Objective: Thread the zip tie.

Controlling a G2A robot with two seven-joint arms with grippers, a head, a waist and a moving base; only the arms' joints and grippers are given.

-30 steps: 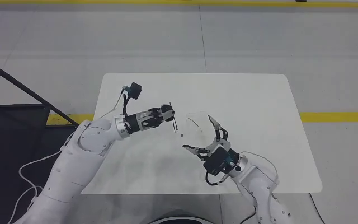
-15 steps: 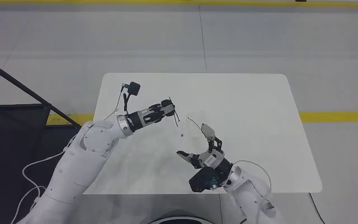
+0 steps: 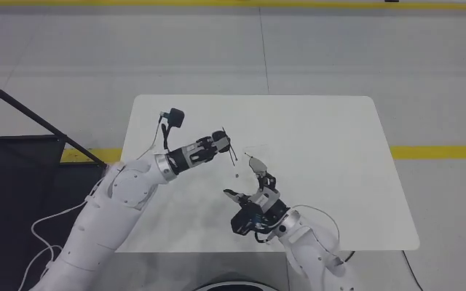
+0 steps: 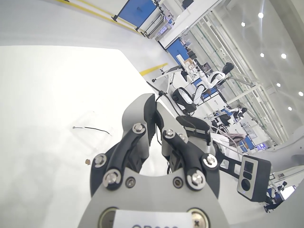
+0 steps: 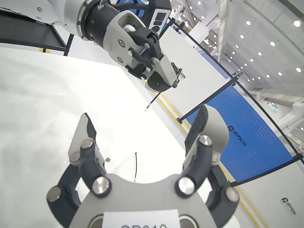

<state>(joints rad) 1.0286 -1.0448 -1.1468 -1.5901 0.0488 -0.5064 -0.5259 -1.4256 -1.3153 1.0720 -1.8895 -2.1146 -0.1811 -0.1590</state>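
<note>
You have the left gripper (image 3: 223, 140) pressed shut on the zip tie (image 4: 161, 93), and it holds the tie in the air above the left middle part of the table (image 3: 328, 124). The head of the tie sticks out past the fingertips. Its thin tail comes out at the other side and points down toward the table. Your right gripper (image 3: 240, 177) is a little nearer and to the right of the left one. Its jaws are spread wide and nothing is between them. A thin black strand (image 5: 135, 164) lies on the table close to the right gripper. A small brown speck (image 5: 107, 159) lies just beside the strand.
</note>
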